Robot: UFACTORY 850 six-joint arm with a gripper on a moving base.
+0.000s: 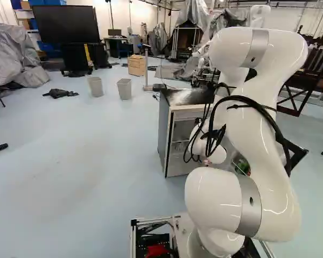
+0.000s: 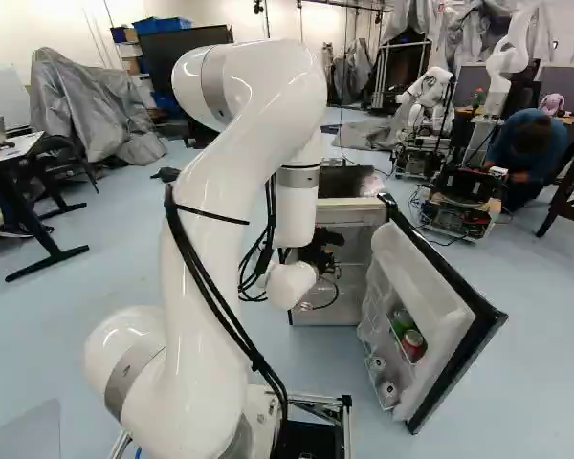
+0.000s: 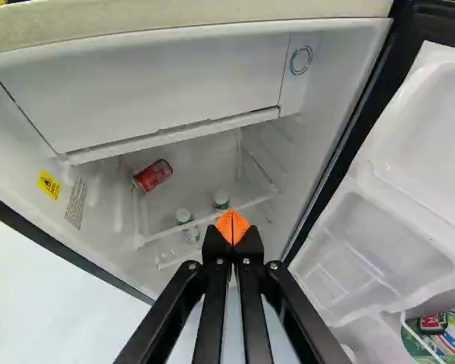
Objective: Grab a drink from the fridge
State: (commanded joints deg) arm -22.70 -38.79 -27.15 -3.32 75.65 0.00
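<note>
Pale floor [image 1: 86,161] is spread around the fridge [image 1: 162,126], ahead of the arm [image 2: 220,191]. The fingers [image 3: 224,226] are clenched tip to tip, nothing held, in front of the fridge's opening. If they are pushed in like that, the capped bottles [image 3: 221,200] inside the fridge could be knocked, since no gap has been made for a drink. With too high an approach, the lower edge of the fridge's freezer compartment [image 3: 152,95] could be struck; with too wide a swing, its open door [image 2: 416,277] could be bumped. The red can [image 3: 152,175], a likely choice of drink, is seen lying on its side on the fridge's shelf [image 3: 189,186], glossy, with pale markings; by an off-centre touch it might be rolled. More cans [image 2: 413,343] are held in the fridge's door.
</note>
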